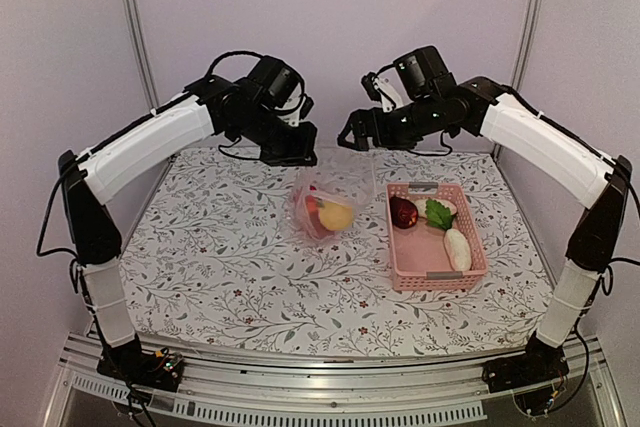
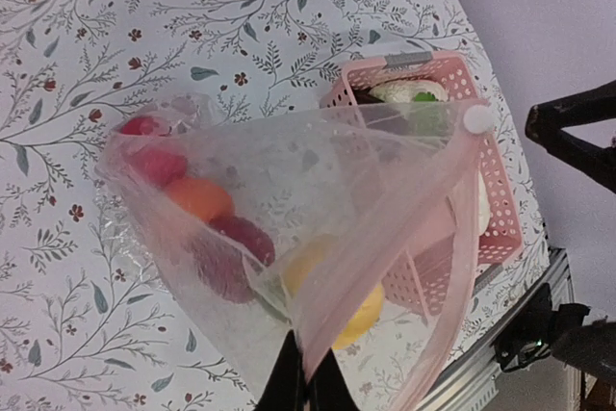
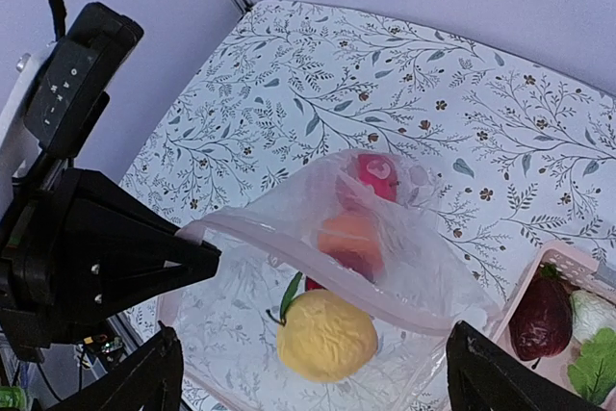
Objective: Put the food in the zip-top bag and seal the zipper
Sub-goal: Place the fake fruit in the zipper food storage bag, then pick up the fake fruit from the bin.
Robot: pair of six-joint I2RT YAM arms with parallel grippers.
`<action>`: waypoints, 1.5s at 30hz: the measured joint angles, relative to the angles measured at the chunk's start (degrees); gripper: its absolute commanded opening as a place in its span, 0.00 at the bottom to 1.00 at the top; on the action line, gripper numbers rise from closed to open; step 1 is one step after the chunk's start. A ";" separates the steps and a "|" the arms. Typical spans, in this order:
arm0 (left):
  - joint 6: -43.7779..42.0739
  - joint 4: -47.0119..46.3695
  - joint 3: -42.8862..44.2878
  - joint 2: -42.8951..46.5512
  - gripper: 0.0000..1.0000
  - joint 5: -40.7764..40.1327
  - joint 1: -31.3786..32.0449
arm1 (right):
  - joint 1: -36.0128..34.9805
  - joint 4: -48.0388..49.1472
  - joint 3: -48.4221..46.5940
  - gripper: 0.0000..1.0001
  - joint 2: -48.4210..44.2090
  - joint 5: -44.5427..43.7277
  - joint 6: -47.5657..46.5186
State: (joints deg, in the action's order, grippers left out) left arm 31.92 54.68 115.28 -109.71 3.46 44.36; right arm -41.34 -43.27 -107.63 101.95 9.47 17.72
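The zip-top bag (image 1: 328, 197) hangs with its mouth up, and my left gripper (image 1: 297, 155) is shut on its top edge. In the left wrist view my left gripper (image 2: 306, 382) pinches the film just below the pinkish zipper (image 2: 380, 267). Inside the bag lie a red piece (image 3: 373, 172), an orange one (image 3: 348, 233) and a yellow fruit (image 3: 325, 334). My right gripper (image 3: 313, 329) stands wide open over the bag's mouth, the yellow fruit below and between its fingers (image 3: 144, 377). More food sits in the pink basket: a dark purple fruit (image 1: 403, 212), a green piece (image 1: 438, 213) and a white oblong (image 1: 457, 247).
The pink lattice basket (image 1: 396, 257) stands just right of the bag on the flowered tablecloth (image 1: 220, 257). The zipper's white slider (image 2: 476, 119) sits at the strip's far end. The metal rail of the table's near edge (image 1: 330, 362) runs between the arm bases.
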 measured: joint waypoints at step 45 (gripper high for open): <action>1.77 -2.54 -6.82 5.01 0.00 6.43 -4.61 | 17.44 -2.73 17.22 0.72 5.09 -0.81 -8.15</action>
State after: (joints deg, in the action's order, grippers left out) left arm 33.69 52.14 108.47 -104.71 9.89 39.75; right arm -23.90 -46.00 -90.41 107.04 8.67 9.56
